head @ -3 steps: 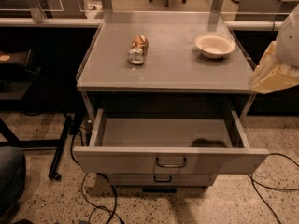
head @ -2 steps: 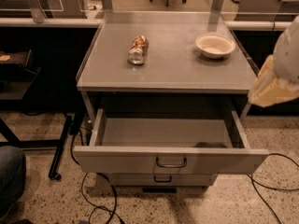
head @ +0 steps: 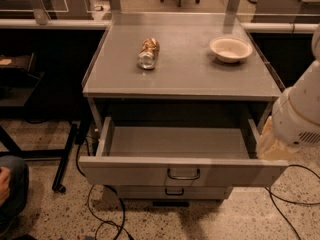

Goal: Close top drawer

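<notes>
While the top drawer (head: 125,171) stands open, the gripper (head: 272,145) hangs beside it

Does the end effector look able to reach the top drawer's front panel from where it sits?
Probably yes. The end effector sits beside the right end of the open top drawer, and nothing stands before the front panel. It would need to swing round to the front first.
</notes>
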